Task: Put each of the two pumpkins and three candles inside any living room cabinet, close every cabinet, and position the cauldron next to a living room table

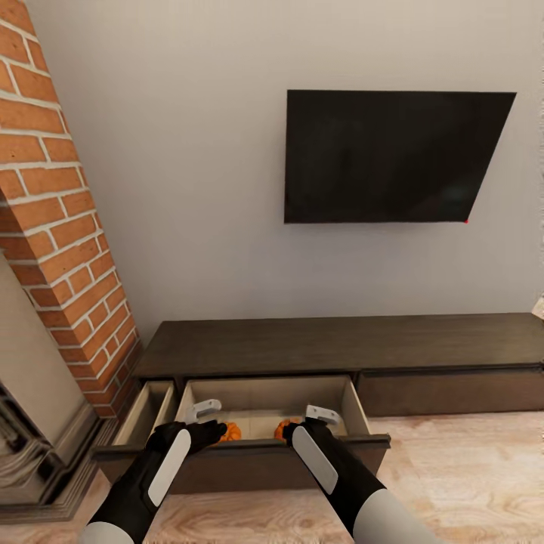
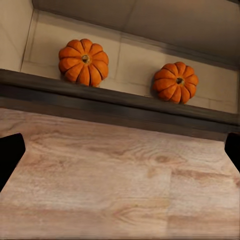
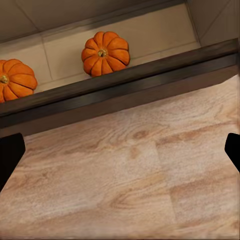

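Observation:
The long dark brown cabinet (image 1: 340, 344) stands under the wall TV with its left drawer (image 1: 264, 457) pulled out. Two orange pumpkins (image 1: 231, 432) (image 1: 285, 429) lie side by side on the drawer's pale floor, just behind the front panel. In the left wrist view they are the pumpkins (image 2: 83, 62) (image 2: 175, 82), in the right wrist view the pumpkins (image 3: 105, 53) (image 3: 15, 80). My left gripper (image 1: 208, 419) (image 2: 120, 155) and right gripper (image 1: 313, 419) (image 3: 120, 155) hover over the drawer's front edge, both open and empty. The candles, cauldron and table are out of view.
A narrower compartment of the same open drawer (image 1: 147, 412) is at its left end, close to the brick fireplace (image 1: 60, 227). The right drawer front (image 1: 446, 389) is shut. A black TV (image 1: 393, 155) hangs on the wall. Wood floor (image 1: 461, 468) lies before the cabinet.

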Motion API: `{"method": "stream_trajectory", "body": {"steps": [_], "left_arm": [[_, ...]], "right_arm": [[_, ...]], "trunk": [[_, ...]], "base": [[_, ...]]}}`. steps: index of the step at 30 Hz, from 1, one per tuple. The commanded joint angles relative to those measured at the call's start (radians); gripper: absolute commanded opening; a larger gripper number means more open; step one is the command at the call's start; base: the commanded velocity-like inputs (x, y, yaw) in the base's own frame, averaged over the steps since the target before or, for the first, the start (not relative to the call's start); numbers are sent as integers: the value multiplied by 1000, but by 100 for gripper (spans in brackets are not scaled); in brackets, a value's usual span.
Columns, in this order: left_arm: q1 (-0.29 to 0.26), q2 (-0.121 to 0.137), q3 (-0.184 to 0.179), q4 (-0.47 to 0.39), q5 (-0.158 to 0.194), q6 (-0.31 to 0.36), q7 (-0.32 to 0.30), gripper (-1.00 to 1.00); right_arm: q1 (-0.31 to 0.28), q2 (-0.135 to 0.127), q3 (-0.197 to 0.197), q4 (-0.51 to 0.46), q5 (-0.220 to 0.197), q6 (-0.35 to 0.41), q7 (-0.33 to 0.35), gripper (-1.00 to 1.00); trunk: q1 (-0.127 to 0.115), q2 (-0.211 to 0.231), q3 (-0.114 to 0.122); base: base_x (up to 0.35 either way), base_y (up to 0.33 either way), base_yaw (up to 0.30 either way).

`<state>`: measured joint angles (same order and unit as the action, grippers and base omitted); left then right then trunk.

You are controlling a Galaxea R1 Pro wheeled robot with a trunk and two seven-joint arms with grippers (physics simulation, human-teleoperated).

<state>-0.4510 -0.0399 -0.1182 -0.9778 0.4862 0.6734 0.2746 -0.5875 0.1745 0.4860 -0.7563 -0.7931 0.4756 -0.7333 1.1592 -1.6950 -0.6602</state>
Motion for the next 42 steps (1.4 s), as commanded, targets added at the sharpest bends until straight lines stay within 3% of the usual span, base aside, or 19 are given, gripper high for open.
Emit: {"method": "stream_trajectory", "body": {"steps": [1, 11, 20, 42], "left_arm": [[0, 0, 0, 0, 0, 0, 0, 100], [0, 0, 0, -1, 2, 0, -1, 100], [0, 0, 0, -1, 2, -1, -2, 100], [0, 2, -1, -1, -3, -11, -3, 100]], "right_arm": [[0, 0, 0, 0, 0, 0, 0, 100], [0, 0, 0, 0, 0, -1, 0, 100], [0, 0, 1, 0, 0, -3, 0, 100], [0, 0, 3, 0, 0, -1, 2, 100]], "trunk": [[0, 0, 0], [0, 0, 0], [34, -63, -28], [119, -217, -97]], "base": [[-258, 0, 0], [-246, 0, 0], [-162, 0, 0], [-13, 0, 0]]}}
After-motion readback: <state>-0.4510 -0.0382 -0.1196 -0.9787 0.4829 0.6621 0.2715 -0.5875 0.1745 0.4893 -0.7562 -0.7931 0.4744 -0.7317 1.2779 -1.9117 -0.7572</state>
